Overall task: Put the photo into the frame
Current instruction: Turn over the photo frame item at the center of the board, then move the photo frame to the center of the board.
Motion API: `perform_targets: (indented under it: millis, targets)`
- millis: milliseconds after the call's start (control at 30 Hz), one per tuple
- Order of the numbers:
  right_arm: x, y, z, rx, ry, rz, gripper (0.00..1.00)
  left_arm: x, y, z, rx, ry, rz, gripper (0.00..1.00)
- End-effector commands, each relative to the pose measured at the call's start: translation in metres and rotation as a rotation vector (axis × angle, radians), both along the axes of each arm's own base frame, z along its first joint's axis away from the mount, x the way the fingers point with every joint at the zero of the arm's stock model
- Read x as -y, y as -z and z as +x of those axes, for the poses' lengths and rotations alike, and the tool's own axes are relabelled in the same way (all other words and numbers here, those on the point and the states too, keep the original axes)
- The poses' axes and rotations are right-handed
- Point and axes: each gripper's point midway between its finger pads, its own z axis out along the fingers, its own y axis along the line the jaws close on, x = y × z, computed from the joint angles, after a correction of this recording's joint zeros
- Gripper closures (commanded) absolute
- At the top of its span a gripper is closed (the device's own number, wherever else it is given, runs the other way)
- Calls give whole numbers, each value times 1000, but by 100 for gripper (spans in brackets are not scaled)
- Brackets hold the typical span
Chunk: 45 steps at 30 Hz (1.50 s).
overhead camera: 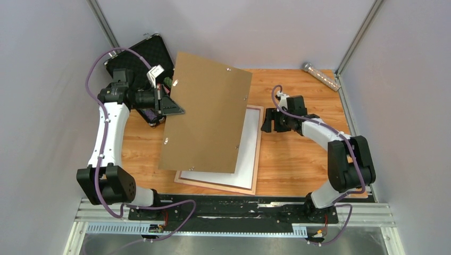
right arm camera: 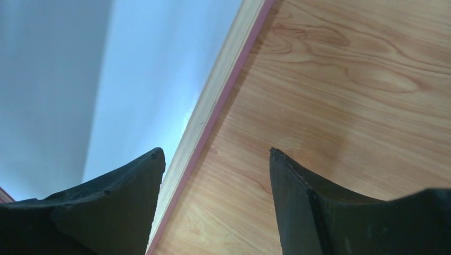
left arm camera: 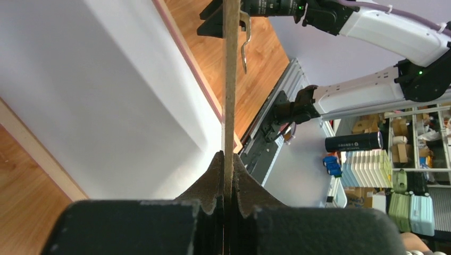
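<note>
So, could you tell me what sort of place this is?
Probably a robotics lab cell: a left arm and right arm bolted to a metal rail at a wooden table, grey panel walls around it, and storage shelves of boxes beyond.

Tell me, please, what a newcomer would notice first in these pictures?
The large brown backing board dominates the middle, held tilted in the air by the left gripper, shut on its left edge. Beneath it the frame lies flat on the wooden table, with the open right gripper at its right rail.
</note>
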Motion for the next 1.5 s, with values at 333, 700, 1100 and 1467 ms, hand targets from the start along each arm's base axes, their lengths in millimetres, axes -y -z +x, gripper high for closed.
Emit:
perform_targets:
  millis: [333,700,1100,1467]
  targets:
    - [-32,18,16,-43,-49,-22,31,-1,-17,-11,99,29,-9,100]
    - [-36,34,14,-76,-66,-52,37,-1,-11,-9,88,25,-13,100]
    - [-37,47,13,-97,-72,-104,47,-2,-11,-6,92,24,-14,100]
    - [-29,56,21,-115,-54,-162,66,-1,-11,-9,98,28,-14,100]
